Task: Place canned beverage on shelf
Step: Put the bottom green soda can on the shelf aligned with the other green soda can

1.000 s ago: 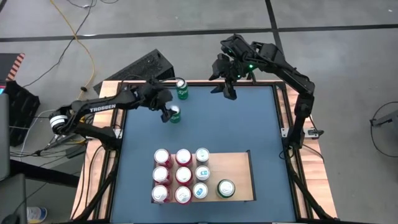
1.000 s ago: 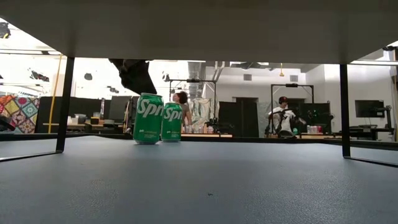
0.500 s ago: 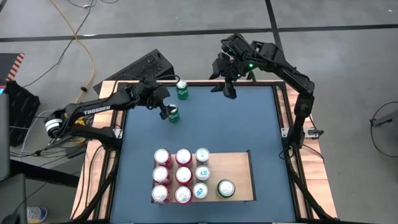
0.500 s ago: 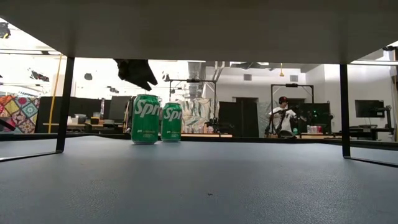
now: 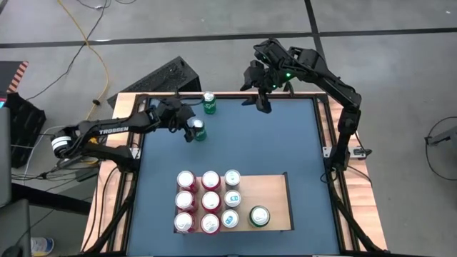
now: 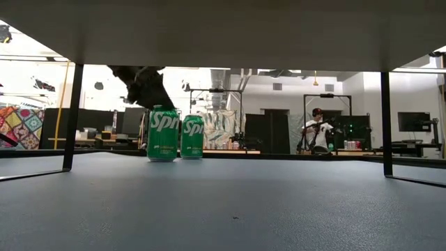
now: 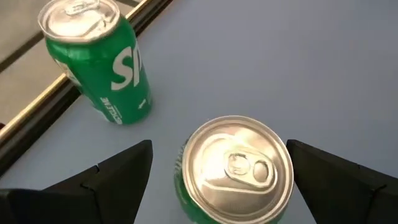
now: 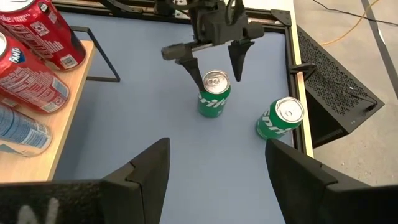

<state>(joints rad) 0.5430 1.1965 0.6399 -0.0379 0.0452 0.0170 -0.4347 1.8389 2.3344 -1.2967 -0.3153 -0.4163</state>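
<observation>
Cans (image 5: 210, 200): ten on shelf (image 5: 275, 189), two off.

- A black keyboard-like box (image 5: 166, 76) lies on the floor past the table's far-left corner.
- A yellow cable (image 5: 91, 50) snakes across the grey floor near it.
- A person in a red cap (image 6: 317, 131) is seated deep in the room.
- A patchwork quilt (image 6: 23, 125) hangs at the room's edge.
</observation>
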